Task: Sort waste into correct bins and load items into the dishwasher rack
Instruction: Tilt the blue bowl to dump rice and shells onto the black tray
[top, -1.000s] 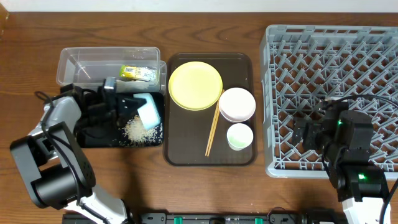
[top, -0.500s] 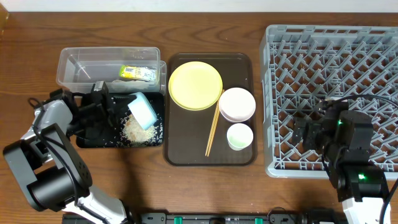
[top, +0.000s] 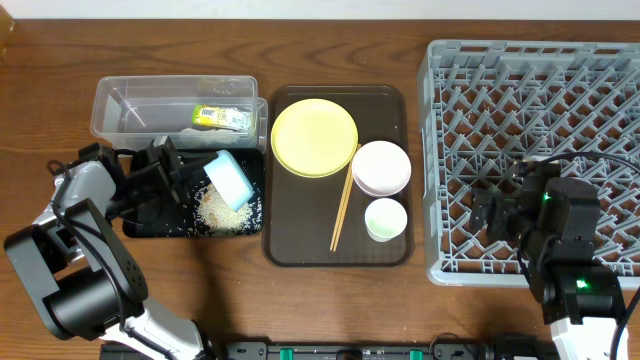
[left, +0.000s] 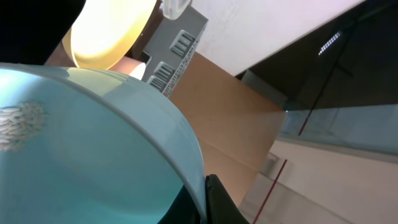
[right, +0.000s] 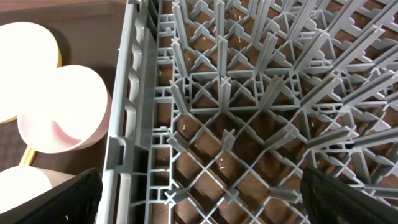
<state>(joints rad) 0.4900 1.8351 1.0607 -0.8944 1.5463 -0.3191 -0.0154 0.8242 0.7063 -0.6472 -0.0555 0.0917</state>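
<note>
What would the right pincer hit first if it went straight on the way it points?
Most likely the large grey plastic lattice rack, on its upright pegs, though depth is unclear.

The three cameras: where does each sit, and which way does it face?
Overhead: above the table, facing straight down; left gripper and right gripper show.
Left wrist: on the left arm, facing sideways past the light blue bowl; both fingertips show.
Right wrist: faces down into the dishwasher rack; both fingertips show.
Shared: white bowl, right wrist and overhead.

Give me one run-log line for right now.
left gripper: holding light blue bowl tilted over black tray | rice: in tray | wrapper: in clear tub | right gripper: open, empty, above rack
</note>
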